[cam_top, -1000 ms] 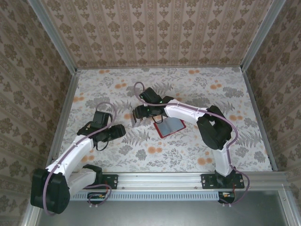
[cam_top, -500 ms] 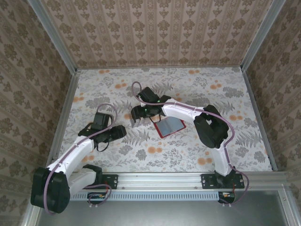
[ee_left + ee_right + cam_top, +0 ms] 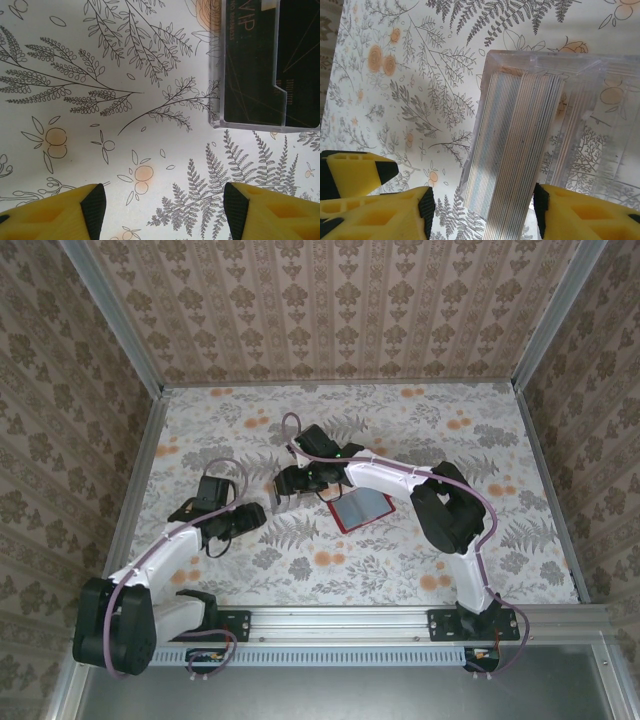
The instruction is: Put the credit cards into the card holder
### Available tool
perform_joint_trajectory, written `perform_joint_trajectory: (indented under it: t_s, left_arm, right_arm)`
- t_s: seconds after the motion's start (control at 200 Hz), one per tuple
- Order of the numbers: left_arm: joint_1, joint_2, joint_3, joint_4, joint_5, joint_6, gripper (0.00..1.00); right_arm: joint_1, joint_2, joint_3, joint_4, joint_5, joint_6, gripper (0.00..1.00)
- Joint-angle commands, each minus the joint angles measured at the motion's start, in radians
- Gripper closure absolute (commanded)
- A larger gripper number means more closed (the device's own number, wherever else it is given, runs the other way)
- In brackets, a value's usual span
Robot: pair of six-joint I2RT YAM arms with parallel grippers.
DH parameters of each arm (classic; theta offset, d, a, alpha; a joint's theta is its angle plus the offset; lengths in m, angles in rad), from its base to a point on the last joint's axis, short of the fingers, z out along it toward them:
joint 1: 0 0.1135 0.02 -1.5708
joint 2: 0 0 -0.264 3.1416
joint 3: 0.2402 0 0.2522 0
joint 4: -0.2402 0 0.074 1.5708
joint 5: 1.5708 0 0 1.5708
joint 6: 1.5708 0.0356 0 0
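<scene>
Clear box (image 3: 592, 75) on bench (image 3: 430, 430): we see credit cards (image 3: 515, 145) stacked on edge inside.
Right pincer (image 3: 484, 207): jaws apart, astride near end of stack; contact with box wall, we cannot tell.
Left pincer (image 3: 165, 210): jaws apart over bare bench, near box.
Card holder (image 3: 360, 509): lies open on bench, just beside right pincer; pocket contents not discernible.

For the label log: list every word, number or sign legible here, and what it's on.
"VIP": gold, on the black card in the clear box.
Small line beside it: too blurred to read.
Small gold print by the box's notch: too small to read.
</scene>
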Motion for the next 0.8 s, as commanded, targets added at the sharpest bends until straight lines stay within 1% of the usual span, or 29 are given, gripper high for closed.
perform_joint_trajectory:
  t_s: [0.0,0.09,0.215,0.315,0.41,0.54,0.595,0.67,0.795]
  left_arm:
    - [0.009,-0.005,-0.023,0.032,0.021,-0.01,0.33]
    - [0.012,0.002,-0.021,0.021,0.029,-0.007,0.34]
    - [0.012,-0.001,-0.039,0.037,0.031,-0.009,0.34]
    - [0.015,0.003,-0.03,0.015,0.033,-0.002,0.34]
    - [0.015,-0.002,-0.041,0.031,0.034,-0.004,0.34]
    - [0.018,0.008,-0.025,0.012,0.037,0.005,0.34]
    - [0.018,0.006,-0.031,0.02,0.04,0.0,0.35]
    - [0.018,0.005,-0.036,0.036,0.043,-0.003,0.35]
    - [0.018,-0.001,-0.023,0.009,0.048,0.003,0.35]
  right_arm:
    - [-0.001,-0.05,-0.019,0.059,-0.064,0.02,0.45]
    - [-0.003,-0.044,-0.018,0.06,-0.064,0.025,0.5]
    - [-0.005,-0.04,-0.017,0.057,-0.067,0.025,0.65]
    - [-0.004,-0.041,-0.017,0.048,-0.048,0.021,0.75]
    - [-0.004,-0.039,-0.011,0.034,-0.046,0.011,0.82]
    - [-0.004,-0.043,-0.013,0.022,-0.029,0.01,0.87]
    - [-0.004,-0.048,-0.013,0.022,-0.03,0.009,0.92]
    - [-0.004,-0.06,-0.022,0.017,-0.016,0.002,0.93]
    - [-0.004,-0.088,-0.035,0.01,0.018,-0.009,0.97]
